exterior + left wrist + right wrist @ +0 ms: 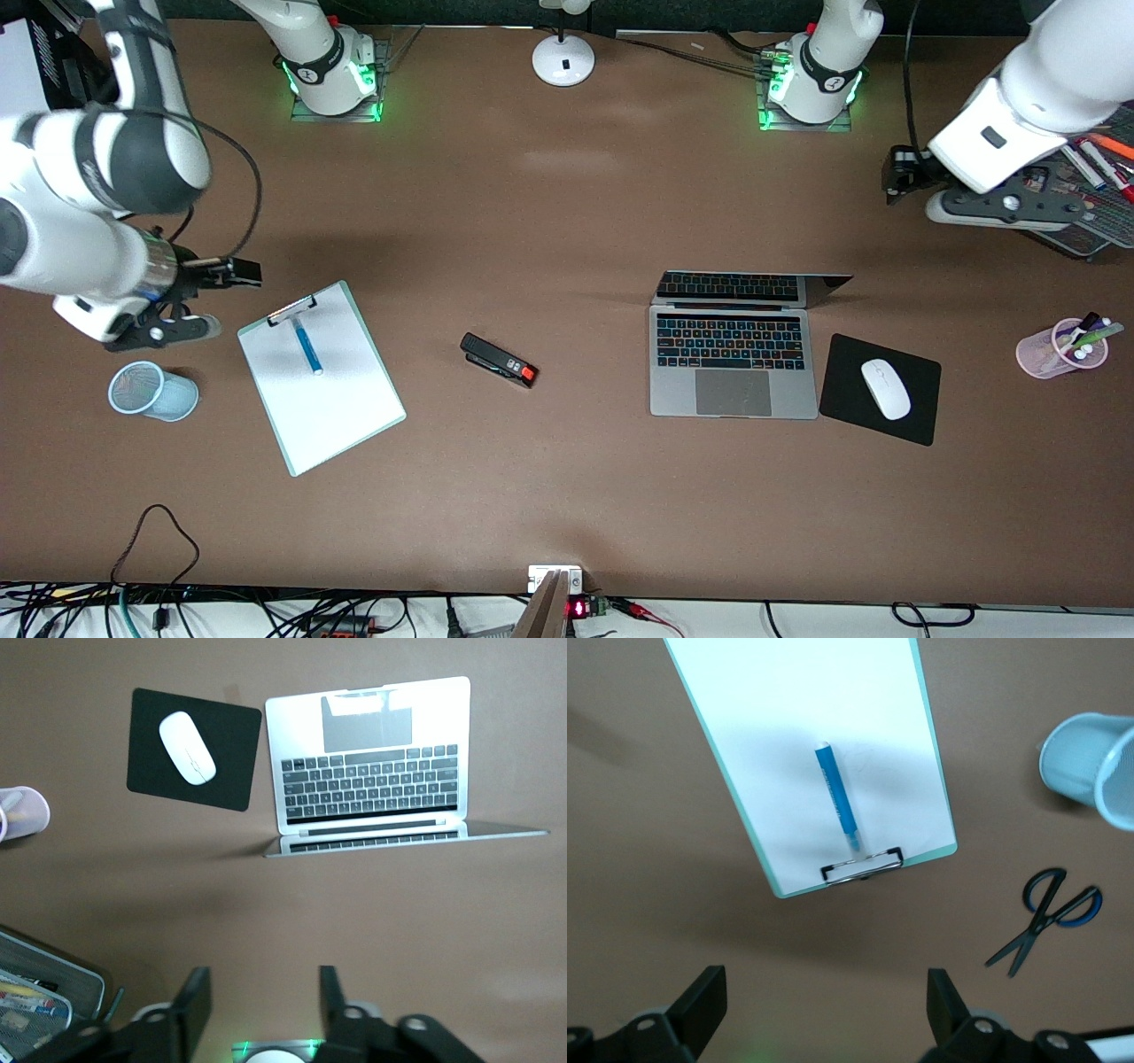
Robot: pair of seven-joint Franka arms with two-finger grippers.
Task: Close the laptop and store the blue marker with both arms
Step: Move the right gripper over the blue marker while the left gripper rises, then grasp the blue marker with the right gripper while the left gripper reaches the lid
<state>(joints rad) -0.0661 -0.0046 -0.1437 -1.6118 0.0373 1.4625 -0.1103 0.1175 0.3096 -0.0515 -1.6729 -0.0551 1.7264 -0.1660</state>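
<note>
The silver-grey laptop (733, 354) stands open near the left arm's end of the table, its lid leaning back toward the robots; it also shows in the left wrist view (372, 771). The blue marker (307, 346) lies on a white clipboard (328, 408) near the right arm's end, and shows in the right wrist view (837, 797). My right gripper (151, 330) hangs open and empty over bare table beside the clipboard (771, 709), its fingers (709, 988) wide apart. My left gripper (1005, 206) is open and empty over the table's end, its fingers (197, 992) apart.
A black stapler (499, 360) lies mid-table. A white mouse (886, 388) sits on a black pad (842, 390) beside the laptop. A pink cup (1061, 347) holds markers. A pale blue mesh cup (151, 390) and scissors (1045, 917) lie by my right gripper. A mesh tray (1099, 221) holds red and orange markers.
</note>
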